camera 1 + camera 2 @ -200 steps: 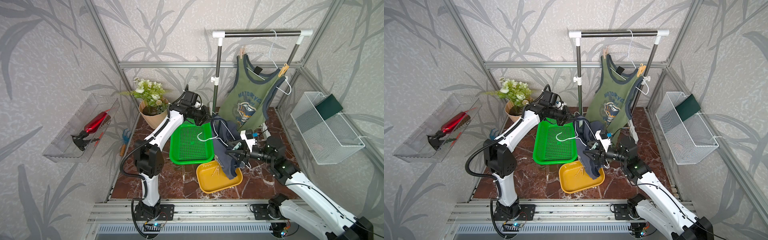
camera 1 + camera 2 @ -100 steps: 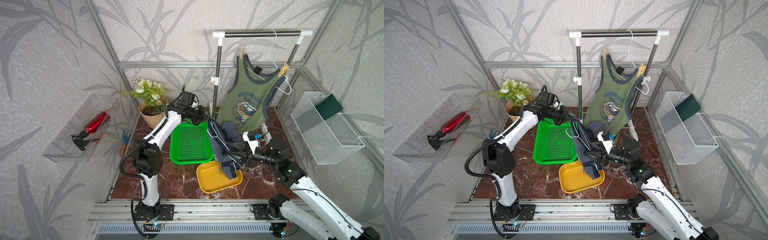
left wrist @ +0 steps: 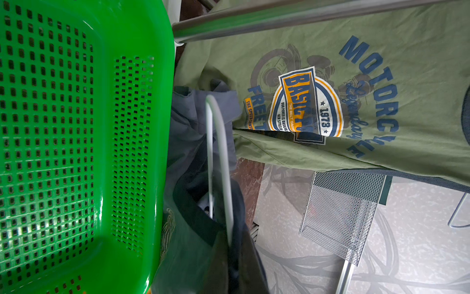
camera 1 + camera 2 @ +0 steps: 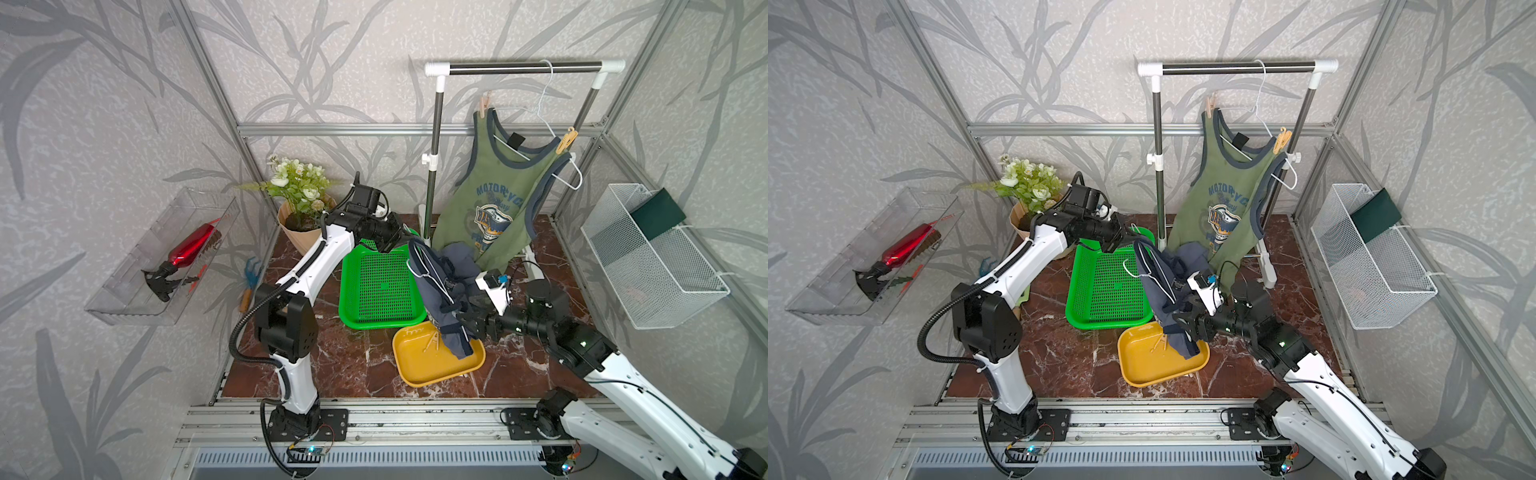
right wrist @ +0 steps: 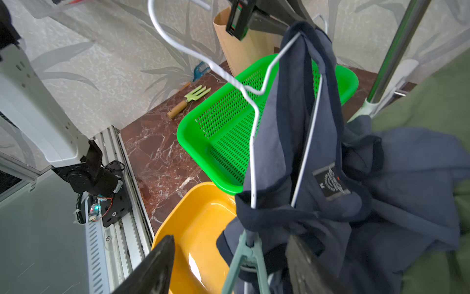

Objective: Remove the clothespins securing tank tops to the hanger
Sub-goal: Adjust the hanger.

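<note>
My left gripper (image 4: 405,246) (image 3: 232,248) is shut on a white wire hanger (image 3: 220,142) (image 5: 254,152), pinching its top corner together with a strap of the slate-blue tank top (image 4: 440,286) (image 4: 1163,276) (image 5: 279,132) draped on it. A teal clothespin (image 5: 248,257) clips the top to the hanger's low corner. My right gripper (image 4: 462,322) (image 4: 1177,325) (image 5: 230,241) stands open, one finger on each side of that pin, neither touching it. In both top views the olive tank top (image 4: 494,203) (image 4: 1221,199) hangs on the rack, held by a tan clothespin (image 4: 483,106) and a yellow-orange clothespin (image 4: 566,141).
A yellow tray (image 4: 415,374) (image 5: 193,216) under the blue top holds a loose pin (image 4: 432,343). The green basket (image 4: 382,320) lies beside it. Behind stand the rack post (image 4: 432,166) and a flower pot (image 4: 299,241). A wire basket (image 4: 648,266) hangs on the right wall, and a small garden fork (image 5: 189,100) lies on the floor.
The blue top on its hanger has shifted slightly left. My right gripper's jaws have spread wider and that arm has drawn back slightly. The left gripper keeps its grip.
</note>
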Tool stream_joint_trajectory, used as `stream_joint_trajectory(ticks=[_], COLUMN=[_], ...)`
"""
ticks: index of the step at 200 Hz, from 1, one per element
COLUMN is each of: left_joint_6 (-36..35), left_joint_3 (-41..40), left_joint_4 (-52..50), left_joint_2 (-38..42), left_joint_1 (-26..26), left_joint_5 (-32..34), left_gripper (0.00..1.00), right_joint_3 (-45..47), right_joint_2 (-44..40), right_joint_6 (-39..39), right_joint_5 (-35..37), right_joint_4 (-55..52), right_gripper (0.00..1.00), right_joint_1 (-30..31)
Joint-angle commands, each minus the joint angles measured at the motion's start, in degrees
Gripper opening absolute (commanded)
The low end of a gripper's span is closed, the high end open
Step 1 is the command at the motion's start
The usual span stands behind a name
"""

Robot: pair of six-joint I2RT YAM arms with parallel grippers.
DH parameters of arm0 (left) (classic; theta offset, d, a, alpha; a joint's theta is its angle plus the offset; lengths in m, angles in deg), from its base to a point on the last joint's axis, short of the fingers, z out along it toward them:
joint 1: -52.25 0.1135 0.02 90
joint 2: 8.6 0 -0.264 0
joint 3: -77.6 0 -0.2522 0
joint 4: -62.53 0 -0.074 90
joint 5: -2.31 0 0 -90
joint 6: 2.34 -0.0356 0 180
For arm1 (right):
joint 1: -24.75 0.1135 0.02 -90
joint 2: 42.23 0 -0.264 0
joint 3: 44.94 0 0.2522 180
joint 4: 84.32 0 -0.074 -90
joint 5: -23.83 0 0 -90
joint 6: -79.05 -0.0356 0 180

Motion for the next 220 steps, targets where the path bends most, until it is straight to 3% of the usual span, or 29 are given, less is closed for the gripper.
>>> stream_joint_trajectory(ticks=[1,73,121,166,197,220], left_joint_6=[1.17,4.07,8.35,11.51,13.18,13.8], left_joint_3=[-1.78,-8.91,-16.66,-19.61,-21.32,-22.48], left_joint_4=[3.25,5.2,7.51,10.16,11.69,12.46], left_joint_2=[3.25,6.68,10.38,12.78,13.75,14.4], left_joint_1=[0.92,1.62,2.1,2.19,2.26,2.46], left_joint_5=[-1.86,-0.15,2.08,3.54,3.75,3.62], left_gripper=[0.0,0.0,0.0,0.0,0.0,0.0], right_joint_3=[-2.45,-3.88,-16.82,-27.7,-28.72,-28.36], right_joint_2=[0.44,3.31,12.81,27.69,31.98,33.23], right_joint_6=[0.21,0.35,5.33,10.49,11.13,11.35], right_joint_5=[2.85,5.71,6.3,5.27,6.72,9.13], right_joint_4=[-6.13,-9.55,-11.89,-15.01,-13.79,-12.68], right_gripper=[0.71,0.73,0.73,0.58,0.53,0.41], right_joint_1=[0.53,4.63,7.21,11.07,11.66,11.66])
